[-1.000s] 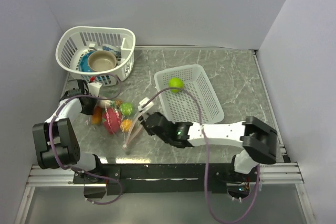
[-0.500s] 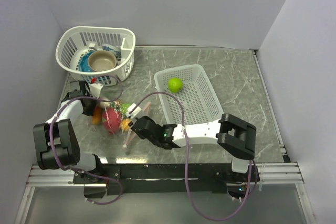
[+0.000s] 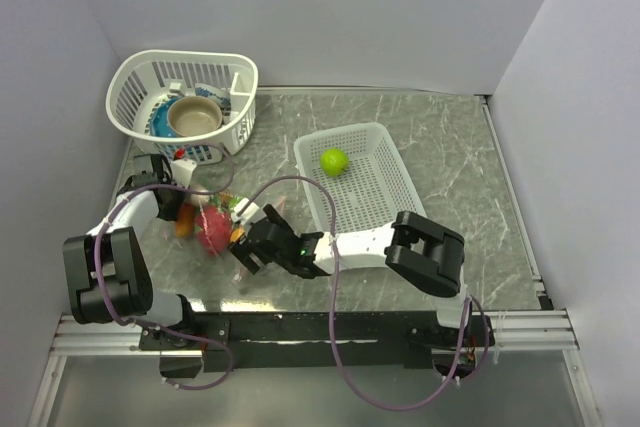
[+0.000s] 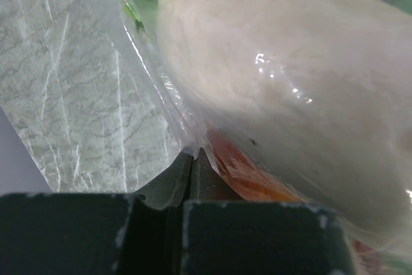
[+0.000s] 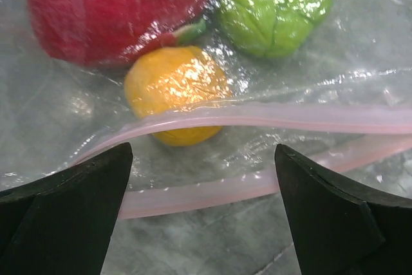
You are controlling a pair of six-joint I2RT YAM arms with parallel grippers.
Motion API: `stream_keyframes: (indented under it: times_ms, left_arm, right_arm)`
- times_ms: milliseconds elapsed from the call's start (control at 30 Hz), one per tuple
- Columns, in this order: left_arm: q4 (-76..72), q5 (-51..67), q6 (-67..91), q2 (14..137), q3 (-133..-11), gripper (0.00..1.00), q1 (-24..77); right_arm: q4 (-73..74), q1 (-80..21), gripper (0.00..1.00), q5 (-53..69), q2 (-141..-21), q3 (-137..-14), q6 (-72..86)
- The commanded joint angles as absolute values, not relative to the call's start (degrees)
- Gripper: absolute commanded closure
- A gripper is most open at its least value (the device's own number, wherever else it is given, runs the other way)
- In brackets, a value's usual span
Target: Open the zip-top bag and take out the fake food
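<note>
**R gripper open at bag mouth, L pinching the other end**

Zip-top bag [image 3: 212, 219] lies on table [image 3: 450, 147], left of centre, btw the 2 arms. L gripper [image 4: 187, 156]: fingers together, clamped on a fold of bag film at the bag's left end. A pale pc and an orange pc press on the film right above it. R gripper [image 5: 203, 154]: fingers wide apart, nothing btw them, sitting at the bag's near-right edge. Can't tell if it touches the film.

Key relation: pink zip strip [image 5: 270, 116] runs side to side across the R wrist view. Its long axis is parallel w/ the line from one R finger to the other, not crossing it. 2 tracks show, parted by a slim gap, so the mouth looks partly open and faces the R gripper.

Fake food [image 3: 214, 227] is straight ahead of the R fingers, past the strip:
- orange ball [image 5: 175, 88] nearest, partly under the upper track
- red pc [image 5: 109, 11] behind-left
- green pc [image 5: 277, 4] behind-right

All 3 are under film, so prob inside the bag.

R arm is clearly nearer to food + mouth; L only anchors. Judgement: next move is R going fwd thru the gap for the orange ball. The gap is slim, so fingers may snag the upper track or just shove film. 1 lime ball [image 3: 334, 160] is already in the white basket [image 3: 395, 209], so removal looks partway done.
</note>
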State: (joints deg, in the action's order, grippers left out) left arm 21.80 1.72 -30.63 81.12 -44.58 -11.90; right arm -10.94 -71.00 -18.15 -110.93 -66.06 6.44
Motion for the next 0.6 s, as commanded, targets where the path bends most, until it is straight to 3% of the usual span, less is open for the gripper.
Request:
stream_keyframes:
  times_ms: [0,333,500,567]
  left_arm:
    - [22.32,2.81,-30.67,80.33,-44.73,0.99,-11.6]
    - [24.17,3.25,-31.2,78.58,-44.91,0.99,-11.51]
    - [24.87,4.04,-31.2,77.7,-44.56,0.99,-11.34]
    - [25.14,4.31,-31.03,77.7,-44.65,0.99,-11.34]
  right_arm:
    - [-15.12,-70.84,0.0,-15.21,-112.06,-69.24,5.8]
    - [-14.15,-69.08,0.0,-10.9,-119.87,-76.46,7.73]
    - [-15.99,-67.59,0.0,-9.15,-119.71,-74.1,9.23]
    - [-16.26,-67.24,0.08,-9.23,-119.53,-73.39,9.49]
